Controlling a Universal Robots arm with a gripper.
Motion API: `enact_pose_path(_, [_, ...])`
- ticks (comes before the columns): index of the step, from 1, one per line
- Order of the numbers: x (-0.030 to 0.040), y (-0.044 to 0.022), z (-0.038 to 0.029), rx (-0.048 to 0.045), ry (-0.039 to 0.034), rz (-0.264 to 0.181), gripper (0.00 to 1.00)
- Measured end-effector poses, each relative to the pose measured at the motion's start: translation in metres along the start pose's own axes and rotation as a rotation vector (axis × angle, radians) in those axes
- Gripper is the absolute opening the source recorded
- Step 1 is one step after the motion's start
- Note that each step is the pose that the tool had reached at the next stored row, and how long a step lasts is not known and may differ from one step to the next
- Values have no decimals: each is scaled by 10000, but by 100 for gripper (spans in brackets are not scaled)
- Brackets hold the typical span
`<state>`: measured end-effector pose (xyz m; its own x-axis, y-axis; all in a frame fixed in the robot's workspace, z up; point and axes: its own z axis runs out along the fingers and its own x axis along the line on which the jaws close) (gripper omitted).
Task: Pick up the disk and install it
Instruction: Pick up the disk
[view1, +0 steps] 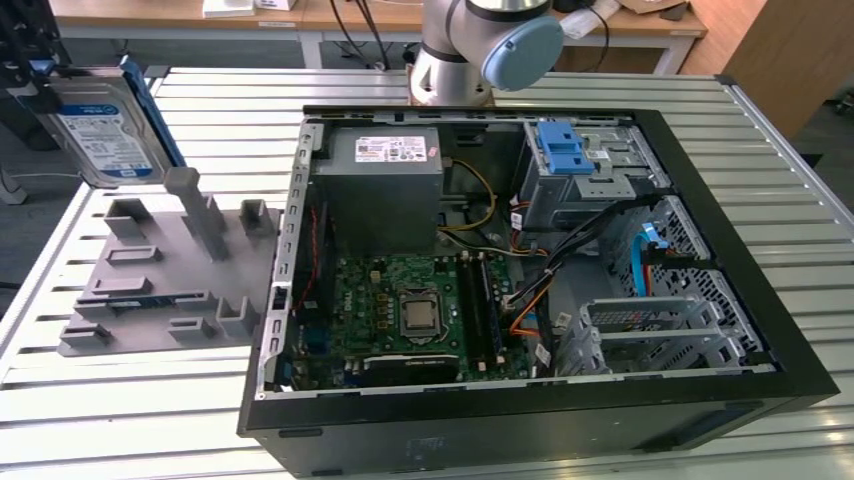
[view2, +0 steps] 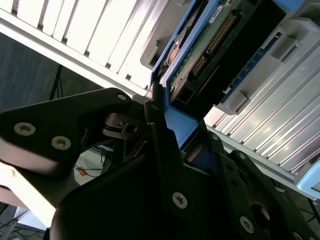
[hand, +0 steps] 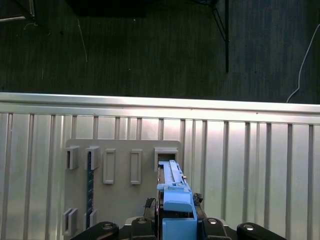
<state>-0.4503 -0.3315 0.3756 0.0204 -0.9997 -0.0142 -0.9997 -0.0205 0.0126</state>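
Blue plastic is what your fingers (view2: 159, 145) bear on. The gripper (view2: 179, 120) is closed narrow on the frame of the disk (view1: 104, 125), with a black finger on each side of the frame's end in the second wrist view. You hold the disk upright over the grey holder (view1: 147, 270) at the exterior view's left. Whether its lower edge is free of the holder's tall post cannot be told. The open computer case (view1: 467, 430) lies well apart, toward the exterior view's right, on the same slatted metal table (view1: 134, 420).

Treat the disk as stiff and fairly heavy for its size. The bare circuit board (view2: 205, 47) on one face should take no knock. The frame is smooth and probably flexes, so a grip at one end could let the body swing or slip. Holding by the frame's rails, never the board, looks safest.
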Motion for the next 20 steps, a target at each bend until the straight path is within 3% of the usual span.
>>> enact_pose_path(14, [-2,1,-118,2,0,0,36])
enact_pose_path(20, [-2,2,-134,1,0,0,36])
